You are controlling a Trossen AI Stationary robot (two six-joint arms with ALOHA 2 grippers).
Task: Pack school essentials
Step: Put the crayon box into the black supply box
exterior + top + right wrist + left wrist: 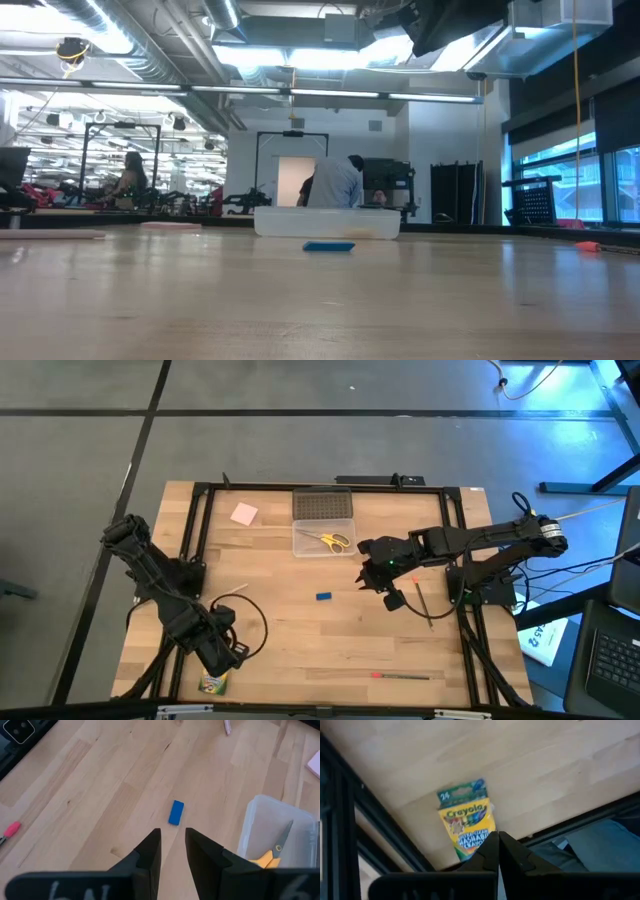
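Note:
The tiny blue block [323, 597] [176, 813] [328, 246] lies flat mid-table. My right gripper [378, 578] [172, 845] hovers just to its right, open by a narrow gap and pointing at it. The yellow-handled scissors [335, 541] [278, 851] lie inside the clear case [322, 544] [260, 820]. The crayon box [213, 683] [465, 820] lies flat at the near left edge. My left gripper [228, 653] [498, 851] hangs shut over it. The pink pad [244, 514], the red pen [400, 676] and the dark pencil [425, 605] lie on the wood.
The case's dotted grey lid [323, 505] lies flat behind the case. A thin pale stick [232, 592] rests left of centre. A black frame [200, 510] borders the tabletop. A cable loops by my left arm [255, 625]. People show in the room beyond [335, 182].

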